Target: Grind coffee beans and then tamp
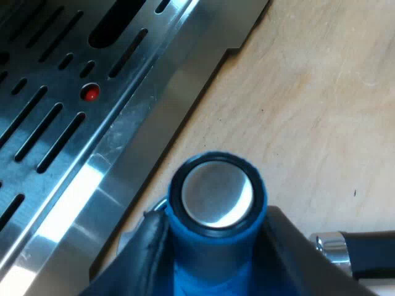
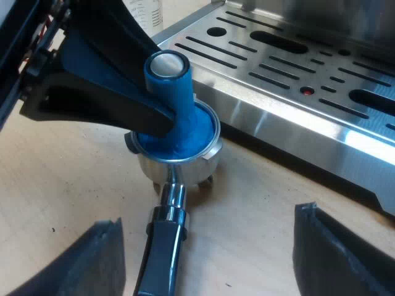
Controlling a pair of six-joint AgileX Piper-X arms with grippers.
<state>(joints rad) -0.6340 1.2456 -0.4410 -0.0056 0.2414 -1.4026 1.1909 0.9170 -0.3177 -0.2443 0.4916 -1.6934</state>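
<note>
Tamper point(image 2: 176, 92), blue w/ a metal top, stands upright in the holder point(image 2: 185, 168), which sits just beside the machine's slotted steel drip tray point(image 2: 296, 80). Our left gripper point(image 1: 217, 256) is clamped on the tamper's stem. Our right gripper point(image 2: 216, 253) hovers near the tray over the holder's dark handle point(image 2: 162, 246), fingers spread wide, nothing btw them. The table point(image 2: 62, 179) is pale wood w/ light scuffs and meets the tray's edge.

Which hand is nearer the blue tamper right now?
Left. The left hand grips the blue tamper by its stem, its base seated in the metal holder. The right hand hangs open farther off, by the holder's dark handle, not touching the tamper.
</note>
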